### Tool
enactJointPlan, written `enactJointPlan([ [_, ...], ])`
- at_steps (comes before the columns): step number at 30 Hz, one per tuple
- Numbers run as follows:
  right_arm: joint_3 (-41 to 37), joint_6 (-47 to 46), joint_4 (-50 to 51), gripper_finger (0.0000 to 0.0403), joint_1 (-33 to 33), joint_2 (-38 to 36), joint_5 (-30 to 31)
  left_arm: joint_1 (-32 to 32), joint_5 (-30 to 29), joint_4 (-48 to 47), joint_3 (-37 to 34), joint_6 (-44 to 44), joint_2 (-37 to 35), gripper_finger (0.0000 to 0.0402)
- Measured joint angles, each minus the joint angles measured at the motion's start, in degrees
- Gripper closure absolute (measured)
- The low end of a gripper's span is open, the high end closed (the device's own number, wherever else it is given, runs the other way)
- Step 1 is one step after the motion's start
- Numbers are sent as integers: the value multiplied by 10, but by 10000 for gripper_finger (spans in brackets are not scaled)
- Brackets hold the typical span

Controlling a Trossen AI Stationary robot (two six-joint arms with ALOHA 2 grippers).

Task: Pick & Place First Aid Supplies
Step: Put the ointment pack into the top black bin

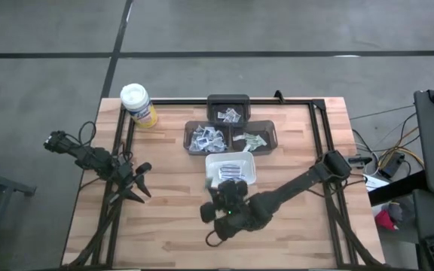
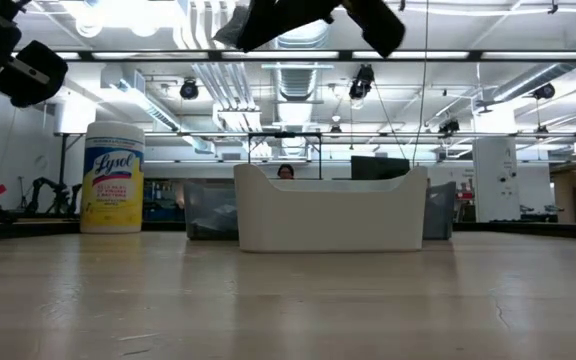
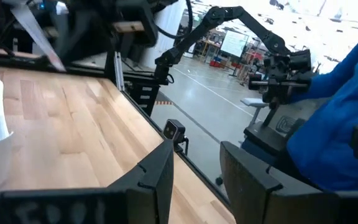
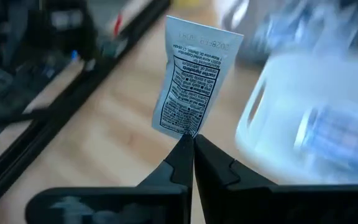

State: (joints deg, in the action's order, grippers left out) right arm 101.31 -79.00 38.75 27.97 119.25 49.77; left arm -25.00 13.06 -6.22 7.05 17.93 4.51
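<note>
The left gripper waits with fingers apart, holding nothing, far left of the working pincer. The right gripper pinches one packet by its bottom edge, beside the white tray. Such a thin hold could slip mid-swing. Beyond the tray stand dark bins and a yellow canister; nothing blocks the way.

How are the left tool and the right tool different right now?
The right tool is shut on a small white packet with black print, pinching its bottom edge; the left tool stands open and holds nothing. The right tool hangs beside the white tray near the table's middle; the left tool waits at the table's left side. Both are dark, two-fingered and above the wooden table.
</note>
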Motion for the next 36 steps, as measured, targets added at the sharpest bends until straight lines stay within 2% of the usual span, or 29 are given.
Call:
enactJointPlan([
  [4, 9, 66, 1, 395, -20, 0, 84, 0, 0, 0, 0, 33, 0, 275],
  [6, 16, 104, 1, 395, -32, -3, 104, 0, 0, 0, 0, 34, 0, 275],
  [15, 23, 234, 23, 395, -101, -61, 95, 0, -4, -3, 0, 27, 1, 275],
  [21, 22, 339, 79, 394, -167, -120, 7, 0, -61, -3, 0, -9, 0, 275],
  [29, 22, 476, 167, 394, -278, -170, -140, 0, -180, -3, 0, -50, 0, 275],
  [36, 21, 620, 195, 394, -387, -172, -207, 0, -196, -3, 0, -57, 0, 275],
])
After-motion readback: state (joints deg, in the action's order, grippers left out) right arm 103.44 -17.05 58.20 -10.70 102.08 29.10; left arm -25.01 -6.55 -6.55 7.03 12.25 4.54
